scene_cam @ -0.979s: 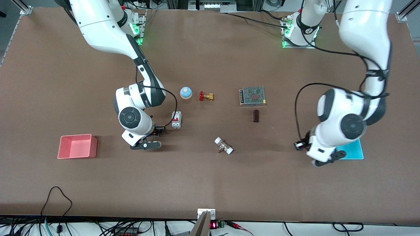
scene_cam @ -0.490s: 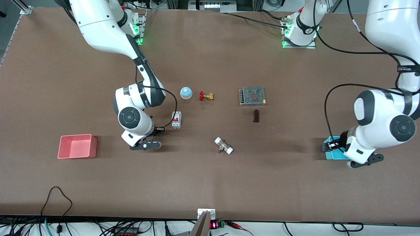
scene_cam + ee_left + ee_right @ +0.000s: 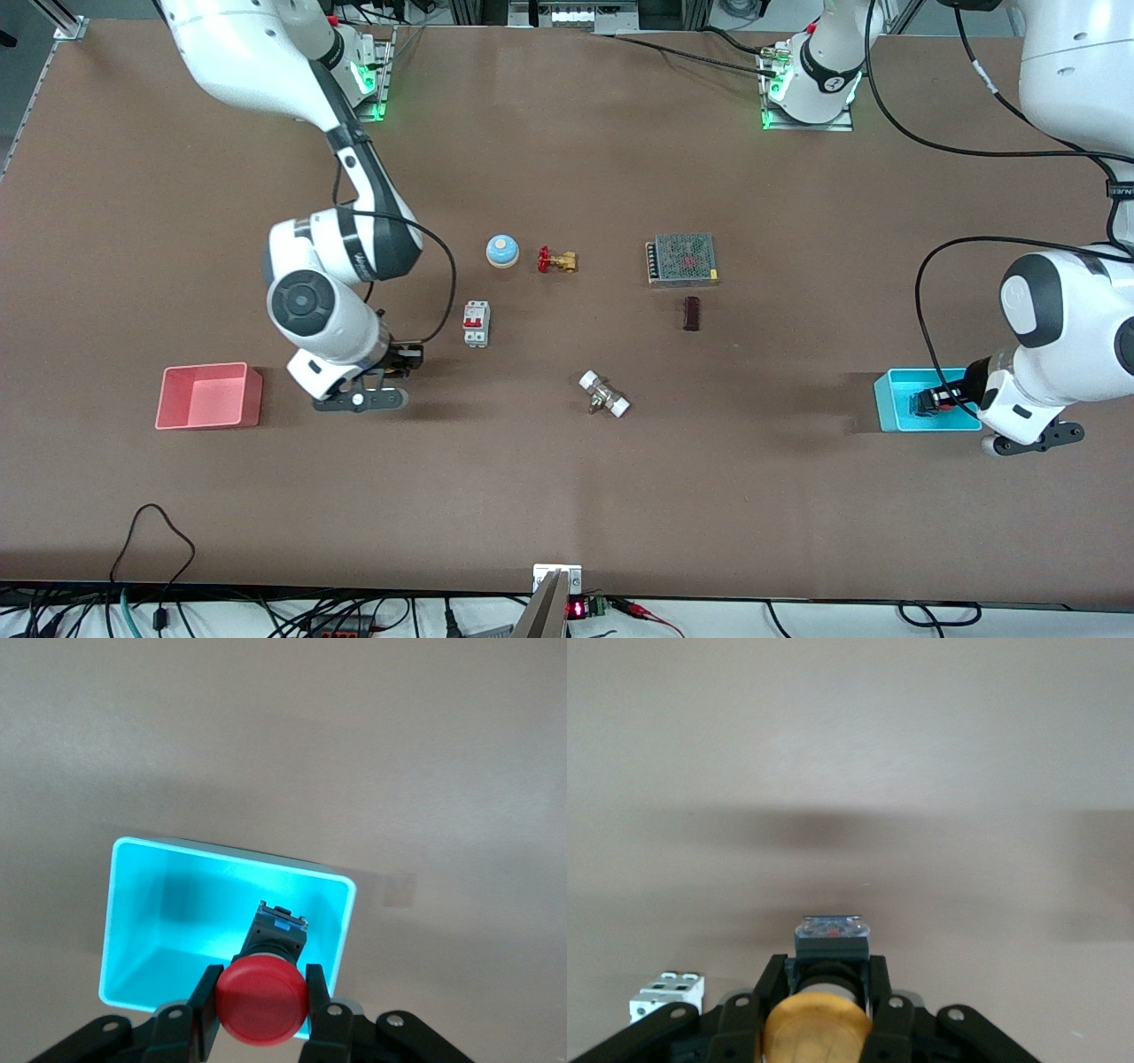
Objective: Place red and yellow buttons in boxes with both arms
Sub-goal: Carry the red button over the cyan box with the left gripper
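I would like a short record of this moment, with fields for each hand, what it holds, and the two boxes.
left hand: shut on red button, over the blue box
right hand: shut on yellow button, over bare table between the pink box and the white switch
blue box: at the left arm's end of the table, nothing lying in it
pink box: at the right arm's end, nothing in it

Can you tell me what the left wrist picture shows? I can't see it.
The left gripper holds a red button by its cap, over the open cyan box on the brown table.
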Controlling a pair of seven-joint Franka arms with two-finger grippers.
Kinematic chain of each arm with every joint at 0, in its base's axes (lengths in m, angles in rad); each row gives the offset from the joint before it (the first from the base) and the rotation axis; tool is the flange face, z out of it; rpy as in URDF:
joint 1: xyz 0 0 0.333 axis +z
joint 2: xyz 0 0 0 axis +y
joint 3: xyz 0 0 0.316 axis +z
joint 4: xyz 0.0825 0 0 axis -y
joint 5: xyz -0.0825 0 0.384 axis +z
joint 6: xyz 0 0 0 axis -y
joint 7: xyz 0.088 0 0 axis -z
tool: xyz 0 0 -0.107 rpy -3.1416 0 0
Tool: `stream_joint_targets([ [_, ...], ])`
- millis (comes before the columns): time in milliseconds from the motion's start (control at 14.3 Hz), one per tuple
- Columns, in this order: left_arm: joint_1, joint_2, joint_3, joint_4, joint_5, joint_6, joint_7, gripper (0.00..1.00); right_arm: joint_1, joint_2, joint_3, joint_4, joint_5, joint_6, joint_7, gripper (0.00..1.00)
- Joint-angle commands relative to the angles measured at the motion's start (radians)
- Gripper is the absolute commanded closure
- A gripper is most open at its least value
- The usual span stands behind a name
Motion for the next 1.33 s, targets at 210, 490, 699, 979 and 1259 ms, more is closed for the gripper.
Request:
stream_joint_targets([
  [210,0.019,0.06,-0.006,-0.001,0.004,0.04,0.035,0.66,-0.128,-0.053,-0.091,0.015,-0.01,-0.051,-0.188,0.67],
  [490,0.016,0.058,-0.006,0.009,0.018,0.04,0.034,0.3,-0.262,-0.015,-0.091,0.021,-0.01,-0.039,-0.28,0.67],
  [699,0.006,0.051,-0.007,0.042,0.031,0.04,0.03,0.03,-0.326,0.042,-0.091,0.081,-0.008,-0.037,-0.365,0.66],
  [979,-0.025,0.008,-0.013,0.058,0.031,0.023,0.009,0.0,-0.363,0.103,-0.091,0.105,-0.007,-0.027,-0.389,0.66],
  [1259,-0.071,-0.107,-0.016,0.056,0.031,-0.123,-0.026,0.0,-0.386,0.157,-0.088,0.124,0.002,0.018,-0.385,0.66],
])
